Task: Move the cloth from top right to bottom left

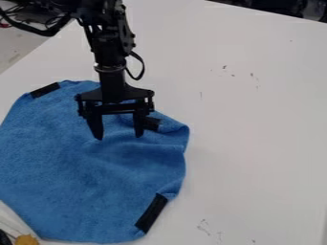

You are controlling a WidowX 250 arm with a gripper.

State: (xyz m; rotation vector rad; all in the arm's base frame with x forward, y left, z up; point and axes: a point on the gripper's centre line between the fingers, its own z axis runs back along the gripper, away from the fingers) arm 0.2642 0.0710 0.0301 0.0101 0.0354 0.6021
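Blue cloth (70, 172) lies beneath the parted fingers (95, 125), a yellow object (27, 240) beside its lower-left edge.

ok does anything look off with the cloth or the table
The blue cloth doesn't lie flat: its edge is rucked beside the open gripper. The white table also carries a few small dark marks, perhaps scuffs or dirt. I see nothing clearly spilled or torn.

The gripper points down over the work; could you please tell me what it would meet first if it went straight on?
Most likely the blue cloth, which lies spread out under the open fingers of the gripper. How much gap there is, if any, is unclear from this slanted view.
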